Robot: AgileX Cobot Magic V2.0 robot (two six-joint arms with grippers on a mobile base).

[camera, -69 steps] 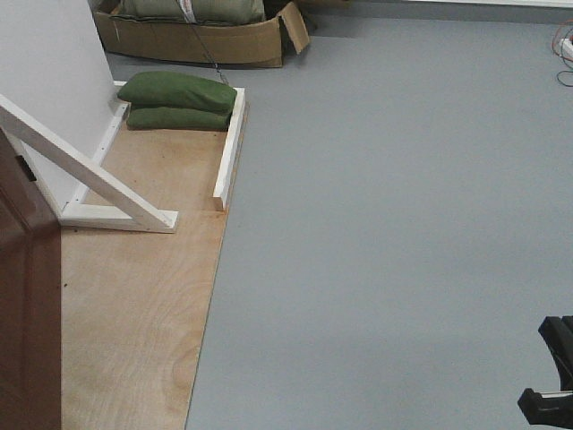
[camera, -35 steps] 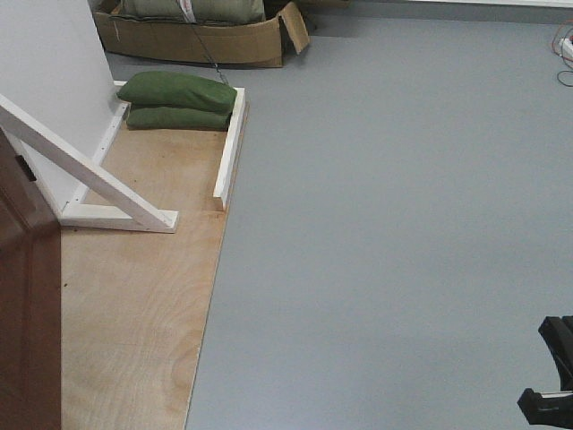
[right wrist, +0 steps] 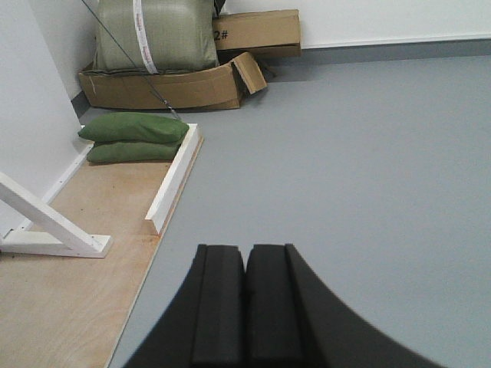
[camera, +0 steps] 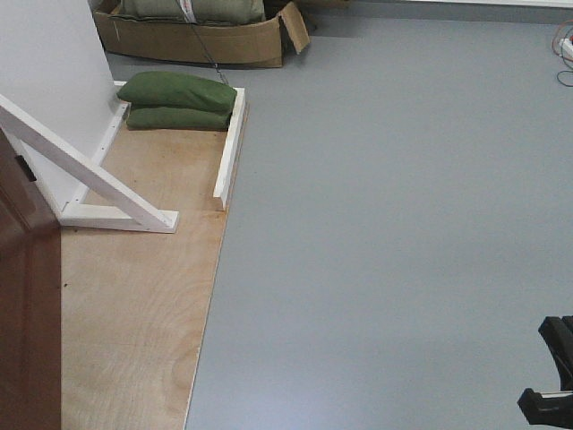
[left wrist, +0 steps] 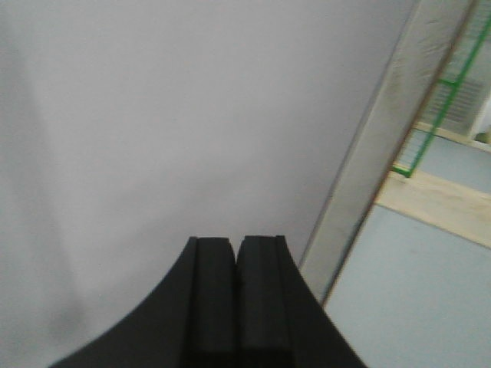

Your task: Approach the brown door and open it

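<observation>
The brown door (camera: 25,305) shows only as a strip at the far left of the front view, handle out of sight, so we judge the base should turn left and square up before either arm reaches. Our left hand (left wrist: 235,244) is clenched on nothing, its 2 pads (left wrist: 213,291) pressed together, facing the white panel (left wrist: 153,115); the right hand (right wrist: 245,251), likewise clenched, points low over the grey floor (right wrist: 368,153).

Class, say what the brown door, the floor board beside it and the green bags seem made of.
The brown door looks like varnished wood: reddish, faint sheen. The floor board looks like bare plywood: swirling grain. The green bags are probably cloth: matte, sagging.
</observation>
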